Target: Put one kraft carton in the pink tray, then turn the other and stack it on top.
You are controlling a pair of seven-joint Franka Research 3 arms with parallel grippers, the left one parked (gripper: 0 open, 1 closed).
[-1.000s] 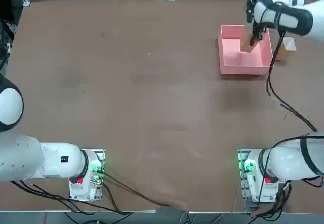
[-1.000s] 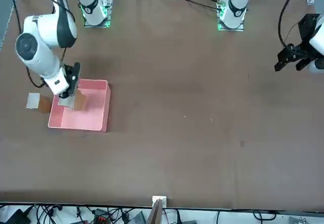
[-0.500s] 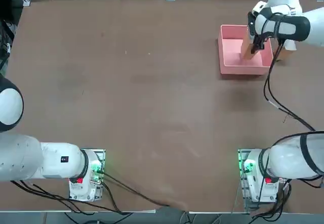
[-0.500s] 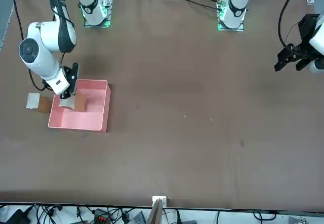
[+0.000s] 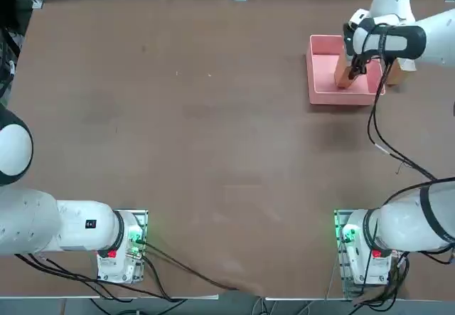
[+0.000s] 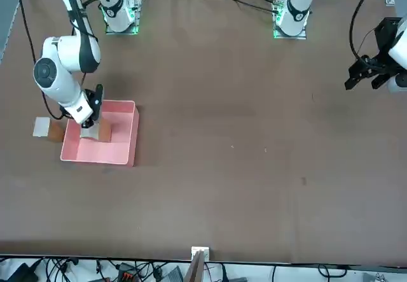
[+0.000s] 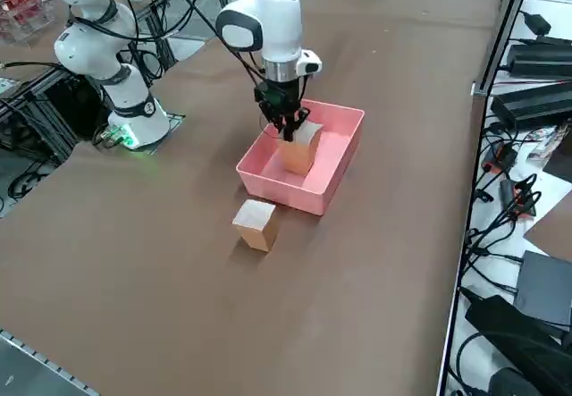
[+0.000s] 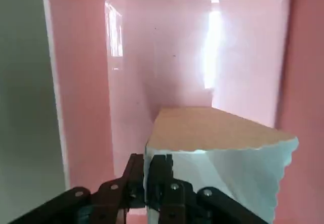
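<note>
Kraft carton number one (image 7: 299,153) stands inside the pink tray (image 7: 332,180), and we see the right gripper (image 7: 288,129) pinching it at its upper edge; in the wrist view the two dark fingers (image 8: 152,176) sit pressed close together on the carton's pale rim (image 8: 212,163), with the tray's glossy pink floor (image 8: 167,57) beyond. From overhead, the tray (image 5: 323,91) lies at the far right of the brown table (image 5: 199,151), and the held carton (image 5: 344,78) is over the tray's right-hand portion (the gripper (image 5: 353,70) covers part of it); whether its base touches the floor, we cannot tell. We find the second kraft carton (image 7: 256,224) outside the tray, resting on the table just beside the tray's right wall; in the front view it (image 6: 56,131) shows with its pale flat face (image 6: 41,126), and the tray (image 6: 121,151) sits beside it, with the gripper (image 6: 89,121) lowered into it.
</note>
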